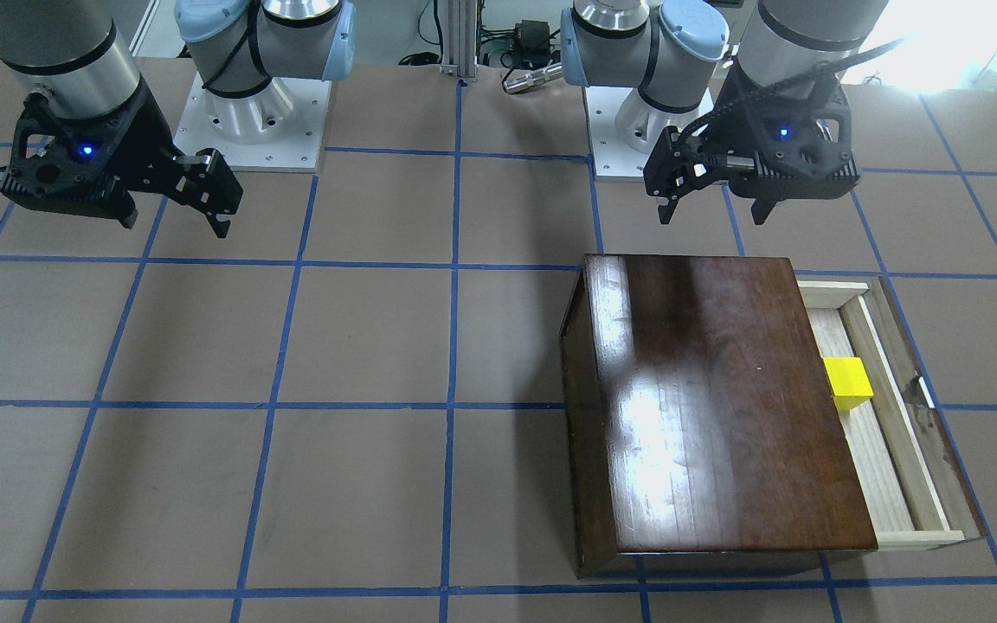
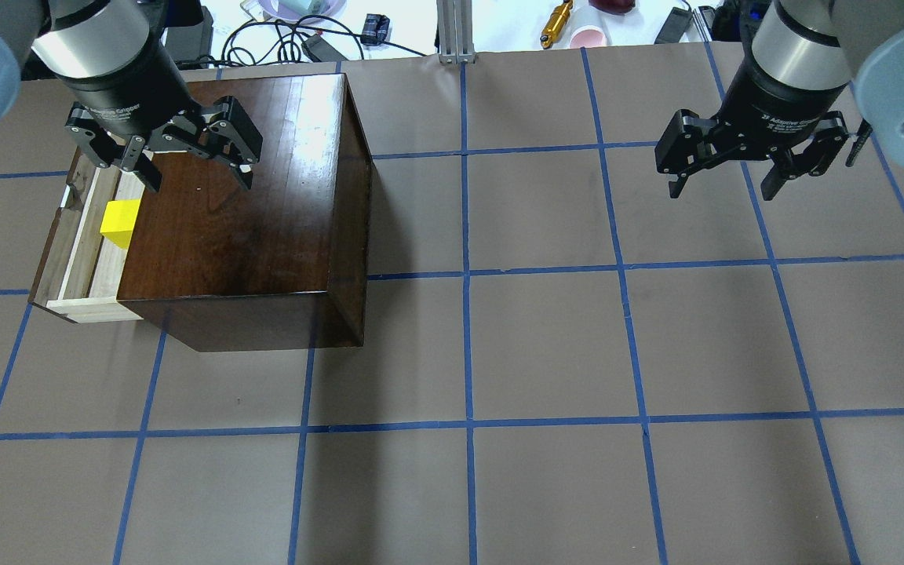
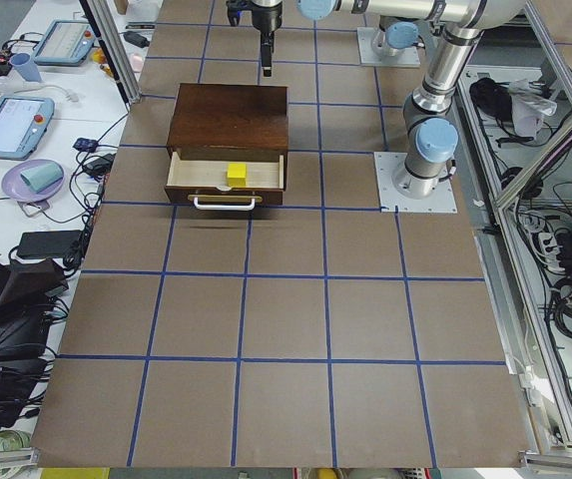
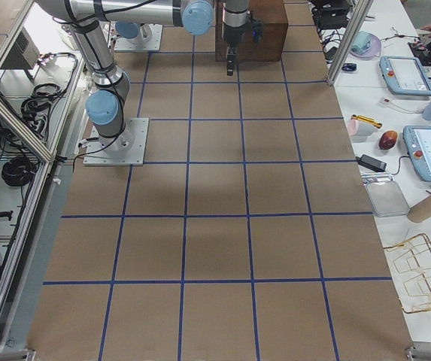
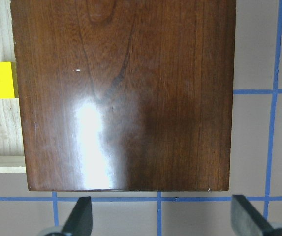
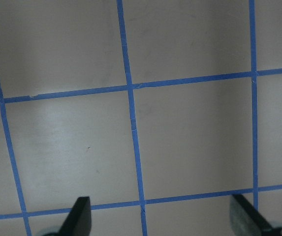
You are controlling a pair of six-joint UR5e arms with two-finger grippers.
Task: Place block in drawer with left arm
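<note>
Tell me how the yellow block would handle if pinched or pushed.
The block looks rigid with crisp edges, so probably won't deform. Flat faces: likely slides, not rolls. Small, so probably light; a push may skid it along the drawer.

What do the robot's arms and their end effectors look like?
The left arm and the right arm are shiny silver tubes with round pale-blue joint caps. Each has a black collar with white lettering. The left end effector and the right end effector are black, two-fingered, with a small blue light. A black braided cable runs to the left one.
</note>
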